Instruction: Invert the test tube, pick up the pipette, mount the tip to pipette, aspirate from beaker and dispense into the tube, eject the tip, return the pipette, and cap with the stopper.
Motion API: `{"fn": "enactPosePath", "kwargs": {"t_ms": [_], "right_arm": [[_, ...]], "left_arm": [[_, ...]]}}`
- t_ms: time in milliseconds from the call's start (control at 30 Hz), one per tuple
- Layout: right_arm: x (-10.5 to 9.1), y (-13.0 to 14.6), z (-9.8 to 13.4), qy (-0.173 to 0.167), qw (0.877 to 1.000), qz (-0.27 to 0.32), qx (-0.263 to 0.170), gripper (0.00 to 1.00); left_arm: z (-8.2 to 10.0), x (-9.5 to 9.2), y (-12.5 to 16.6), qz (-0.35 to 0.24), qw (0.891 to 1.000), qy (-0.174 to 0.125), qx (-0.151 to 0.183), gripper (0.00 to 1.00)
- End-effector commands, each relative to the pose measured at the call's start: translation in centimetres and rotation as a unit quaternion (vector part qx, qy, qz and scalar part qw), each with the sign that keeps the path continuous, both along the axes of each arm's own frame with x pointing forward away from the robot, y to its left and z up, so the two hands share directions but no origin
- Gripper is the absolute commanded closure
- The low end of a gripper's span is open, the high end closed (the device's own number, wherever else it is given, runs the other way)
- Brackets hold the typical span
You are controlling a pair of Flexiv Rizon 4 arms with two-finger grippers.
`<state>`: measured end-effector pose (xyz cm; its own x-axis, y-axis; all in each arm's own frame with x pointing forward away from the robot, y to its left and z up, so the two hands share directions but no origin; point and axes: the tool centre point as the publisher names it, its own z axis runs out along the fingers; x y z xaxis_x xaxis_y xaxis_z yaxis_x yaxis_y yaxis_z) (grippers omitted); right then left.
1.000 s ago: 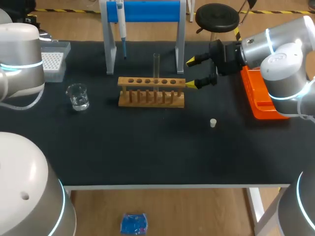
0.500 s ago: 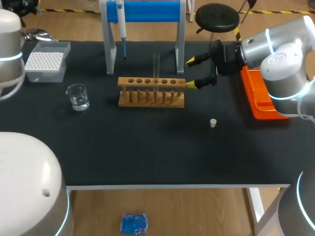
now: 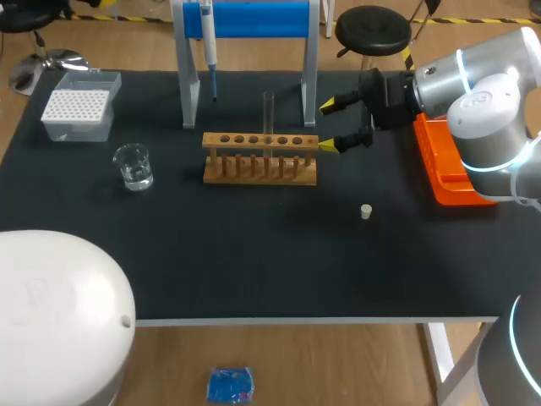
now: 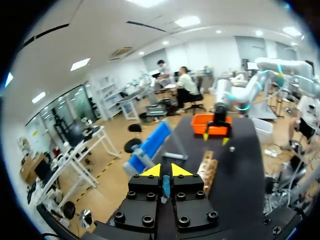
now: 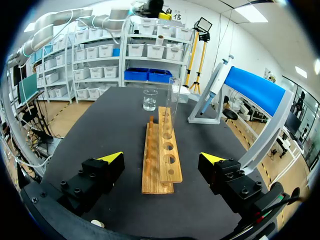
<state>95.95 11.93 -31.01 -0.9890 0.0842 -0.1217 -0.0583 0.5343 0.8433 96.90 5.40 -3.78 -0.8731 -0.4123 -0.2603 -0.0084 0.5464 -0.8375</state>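
A clear test tube [image 3: 269,112] stands upright in the wooden rack [image 3: 260,157] at mid-table. The blue-and-white pipette [image 3: 208,41] hangs on the blue-topped stand [image 3: 247,20] behind the rack. A glass beaker [image 3: 133,166] with some liquid sits to the left, and a box of tips [image 3: 78,105] at the far left. A small white stopper [image 3: 366,211] lies right of the rack. My right gripper [image 3: 336,125] is open just off the rack's right end, and the rack [image 5: 161,155] and tube [image 5: 173,107] lie ahead of its fingers. My left gripper [image 4: 162,170] is shut, high off the table's left end.
An orange tray [image 3: 445,167] rests at the table's right edge under my right arm. The beaker [image 5: 150,100] and pipette [image 5: 216,84] lie beyond the rack in the right wrist view. My left arm's white housing [image 3: 51,313] covers the table's front left corner.
My left arm has swung out of the head view's upper left, uncovering the tip box, and its housing at the front left has shifted. The right arm has not moved.
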Motion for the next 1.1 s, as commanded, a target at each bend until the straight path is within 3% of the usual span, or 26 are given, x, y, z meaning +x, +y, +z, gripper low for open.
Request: {"fn": "enactPosePath", "kwargs": {"t_ms": [33, 267, 367, 1100], "right_arm": [[0.0, 0.0, 0.0, 0.000, 1.000, 0.000, 0.000, 0.00], [0.0, 0.0, 0.0, 0.000, 1.000, 0.000, 0.000, 0.00], [0.0, 0.0, 0.0, 0.000, 1.000, 0.000, 0.000, 0.00], [0.0, 0.0, 0.0, 0.000, 1.000, 0.000, 0.000, 0.00]], "left_arm": [[2.9, -4.5, 1.5, -0.132, 0.990, 0.032, 0.028, 1.00], [2.5, -7.9, -2.1, -0.184, 0.980, 0.059, 0.054, 1.00], [2.1, -9.3, -3.8, -0.205, 0.975, 0.067, 0.049, 1.00], [2.1, -9.3, -3.8, -0.205, 0.975, 0.067, 0.049, 1.00]]}}
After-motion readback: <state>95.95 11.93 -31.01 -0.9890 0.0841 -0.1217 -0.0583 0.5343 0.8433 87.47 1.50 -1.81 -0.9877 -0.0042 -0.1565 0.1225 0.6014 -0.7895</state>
